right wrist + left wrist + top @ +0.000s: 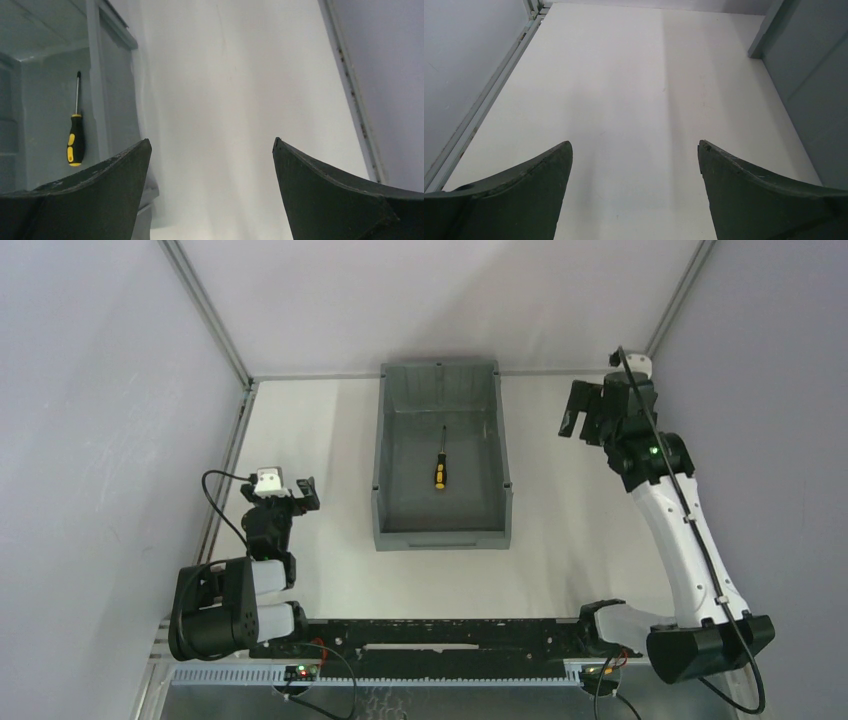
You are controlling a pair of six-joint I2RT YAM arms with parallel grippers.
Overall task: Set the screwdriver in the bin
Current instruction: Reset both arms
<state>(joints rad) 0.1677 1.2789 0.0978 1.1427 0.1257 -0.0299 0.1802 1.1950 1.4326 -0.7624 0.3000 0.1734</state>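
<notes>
The screwdriver point(438, 468), with a yellow and black handle and a thin dark shaft, lies on the floor of the grey bin point(386, 430), shaft pointing to the far wall. It also shows in the right wrist view point(75, 142), inside the bin point(110, 105). My right gripper point(583, 412) is open and empty, raised to the right of the bin's far end; its midpoint shows in the right wrist view point(211, 145). My left gripper point(300, 492) is open and empty, left of the bin near the table; its midpoint shows in the left wrist view point(635, 147), with the bin's outer wall point(814, 85) at right.
A metal frame rail point(225, 465) runs along the table's left edge, and another runs along the right side point(352, 95). Grey enclosure walls stand on both sides and at the back. A black rail point(440, 635) joins the arm bases at the near edge.
</notes>
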